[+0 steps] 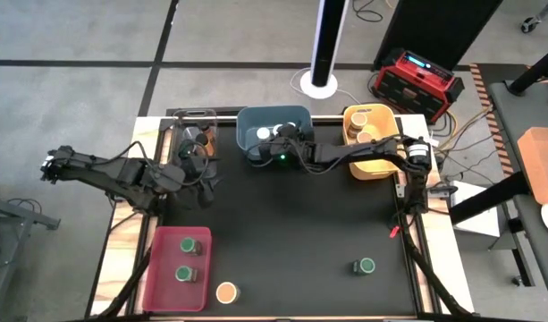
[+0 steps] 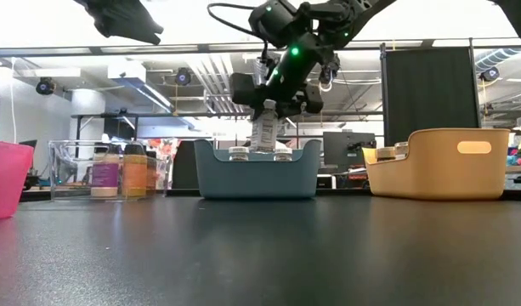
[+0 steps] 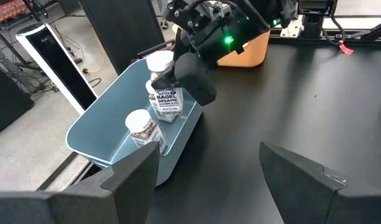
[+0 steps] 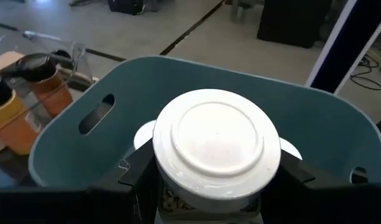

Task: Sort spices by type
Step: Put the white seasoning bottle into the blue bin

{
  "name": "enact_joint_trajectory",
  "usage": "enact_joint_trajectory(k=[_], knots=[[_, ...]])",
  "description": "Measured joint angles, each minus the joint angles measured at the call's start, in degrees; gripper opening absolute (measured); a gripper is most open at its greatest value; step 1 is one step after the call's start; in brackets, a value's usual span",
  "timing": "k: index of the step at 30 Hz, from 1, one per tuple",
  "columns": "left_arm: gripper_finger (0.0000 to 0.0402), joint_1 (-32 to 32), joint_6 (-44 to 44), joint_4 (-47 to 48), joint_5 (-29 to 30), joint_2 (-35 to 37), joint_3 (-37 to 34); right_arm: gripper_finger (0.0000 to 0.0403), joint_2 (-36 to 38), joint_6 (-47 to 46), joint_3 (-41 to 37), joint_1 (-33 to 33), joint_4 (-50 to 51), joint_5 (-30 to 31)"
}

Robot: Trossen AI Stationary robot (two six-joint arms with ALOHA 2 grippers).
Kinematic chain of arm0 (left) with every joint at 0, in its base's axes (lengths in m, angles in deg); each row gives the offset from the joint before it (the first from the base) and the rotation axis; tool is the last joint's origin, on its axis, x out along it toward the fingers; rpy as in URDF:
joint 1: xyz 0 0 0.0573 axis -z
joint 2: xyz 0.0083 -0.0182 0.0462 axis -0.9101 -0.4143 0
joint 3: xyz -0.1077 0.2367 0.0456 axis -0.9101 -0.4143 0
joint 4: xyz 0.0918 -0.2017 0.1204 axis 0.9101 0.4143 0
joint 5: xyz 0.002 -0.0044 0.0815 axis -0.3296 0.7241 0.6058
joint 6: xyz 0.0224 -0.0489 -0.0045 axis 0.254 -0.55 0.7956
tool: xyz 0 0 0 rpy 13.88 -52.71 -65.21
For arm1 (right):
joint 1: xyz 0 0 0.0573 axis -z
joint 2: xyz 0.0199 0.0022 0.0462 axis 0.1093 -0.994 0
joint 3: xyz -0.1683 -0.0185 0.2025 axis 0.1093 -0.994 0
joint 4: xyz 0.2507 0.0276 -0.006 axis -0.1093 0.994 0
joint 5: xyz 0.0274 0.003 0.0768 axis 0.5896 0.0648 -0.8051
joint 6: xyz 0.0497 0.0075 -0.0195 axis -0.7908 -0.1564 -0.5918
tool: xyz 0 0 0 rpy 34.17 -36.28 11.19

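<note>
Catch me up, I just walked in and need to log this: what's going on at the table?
The right tool holds a white-lidded spice jar over the blue bin, which already has white-lidded jars in it. The left tool, open and empty, waits by the clear bin. Two green-lidded jars sit in the red bin; another green-lidded jar and a tan-lidded jar remain on the table.

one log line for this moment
right pincer: holds white-lid jar over blue bin | left pincer: open, near clear bin

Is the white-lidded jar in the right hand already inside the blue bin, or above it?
Above it: the jar hangs over the blue bin's rim.
</note>
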Motion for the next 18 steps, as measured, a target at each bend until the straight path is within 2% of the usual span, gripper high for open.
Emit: enact_joint_trajectory(k=[4, 12, 18], knots=[[0.0261, 0.0, 0.6, -0.1, 0.0, 0.0, 0.0, 0.0191, -0.6, -0.6, 0.0, 0.0, -0.7, 2.5], [0.0261, 0.0, 0.7, -0.1, 0.0, 0.1, 0.0, 0.0191, -0.8, -5.9, -0.2, 0.0, -0.9, 2.8], [0.0261, 0.0, 0.7, -0.1, 0.0, 0.1, 0.0, 0.0191, -1.8, -6.5, -0.2, 0.1, -0.8, 4.3]])
